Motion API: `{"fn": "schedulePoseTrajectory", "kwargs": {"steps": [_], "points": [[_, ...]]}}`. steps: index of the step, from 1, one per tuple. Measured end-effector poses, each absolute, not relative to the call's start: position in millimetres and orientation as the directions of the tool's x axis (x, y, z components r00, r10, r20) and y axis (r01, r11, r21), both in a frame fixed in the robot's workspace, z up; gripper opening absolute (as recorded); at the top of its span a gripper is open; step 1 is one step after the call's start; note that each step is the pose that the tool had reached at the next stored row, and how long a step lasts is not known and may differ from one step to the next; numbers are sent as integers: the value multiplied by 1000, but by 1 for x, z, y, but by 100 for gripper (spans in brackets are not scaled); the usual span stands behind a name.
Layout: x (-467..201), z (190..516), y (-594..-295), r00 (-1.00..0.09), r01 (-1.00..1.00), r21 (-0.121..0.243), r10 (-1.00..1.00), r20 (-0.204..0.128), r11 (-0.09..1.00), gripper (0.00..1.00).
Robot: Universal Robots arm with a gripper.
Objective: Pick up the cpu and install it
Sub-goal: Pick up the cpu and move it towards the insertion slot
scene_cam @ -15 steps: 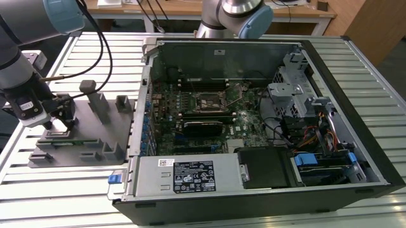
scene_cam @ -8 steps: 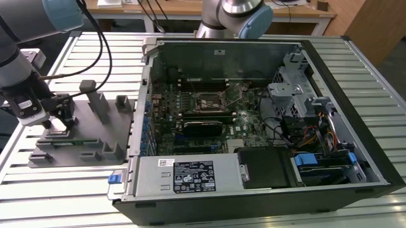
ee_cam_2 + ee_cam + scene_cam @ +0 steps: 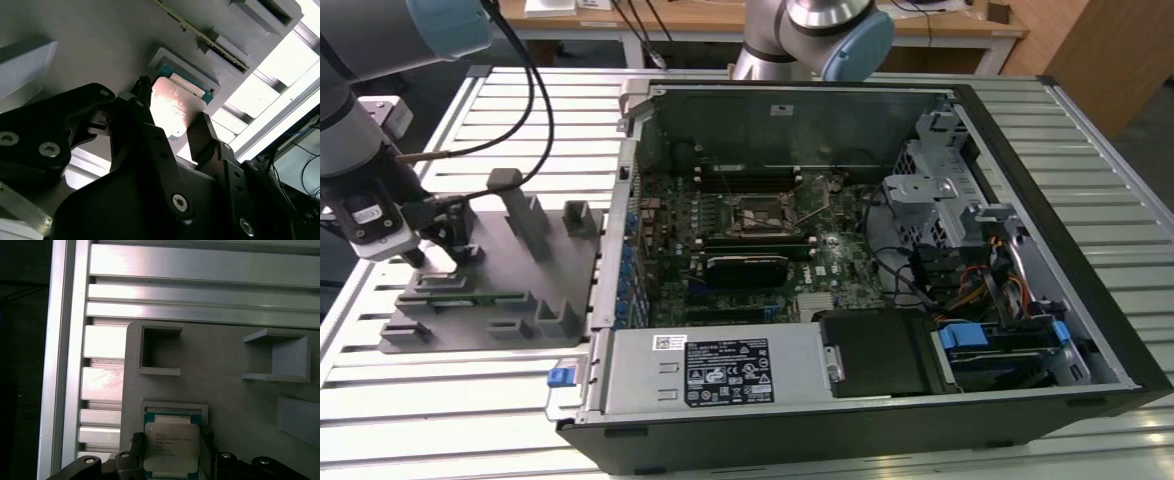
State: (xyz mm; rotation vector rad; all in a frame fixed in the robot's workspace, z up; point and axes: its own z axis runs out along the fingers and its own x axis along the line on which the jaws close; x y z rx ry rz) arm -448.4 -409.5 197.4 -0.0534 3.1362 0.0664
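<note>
While claw (image 3: 171,436) grips cpu (image 3: 167,452), arm (image 3: 350,140) bent low over tray (image 3: 500,312)

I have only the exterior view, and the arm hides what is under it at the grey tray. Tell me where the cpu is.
Observer: In the first wrist view the small square cpu with the shiny silver top is right at the gripper, at a shallow framed seat of the grey plastic tray.
Operator: Report which face is up.
Observer: The metal plate faces up, and a green edge shows along one side of it.
Operator: Check the tray next to that seat.
Observer: The hollow square block beside the seat holds nothing that I can see.
</note>
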Motion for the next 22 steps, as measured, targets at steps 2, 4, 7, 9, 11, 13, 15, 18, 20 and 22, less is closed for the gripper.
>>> {"fn": "schedulePoseTrajectory", "kwargs": {"steps": [2, 4, 7, 9, 11, 13, 15, 18, 20, 22], "points": [[-448, 200, -410, -999, -34, 42, -34, -5, 999, 53], [-448, 200, -410, -999, -34, 42, -34, -5, 999, 53], [-448, 201, -410, -999, -34, 42, -34, -5, 999, 53], [-448, 202, -410, -999, -34, 42, -34, -5, 999, 53], [-448, 204, -410, -999, -34, 42, -34, -5, 999, 53], [-448, 205, -410, -999, -34, 42, -34, -5, 999, 53], [-448, 207, -410, -999, -34, 42, -34, -5, 999, 53], [-448, 209, -410, -999, -34, 42, -34, -5, 999, 53], [-448, 210, -410, -999, -34, 42, -34, -5, 999, 53], [-448, 211, -410, -999, -34, 42, -34, -5, 999, 53]]}}
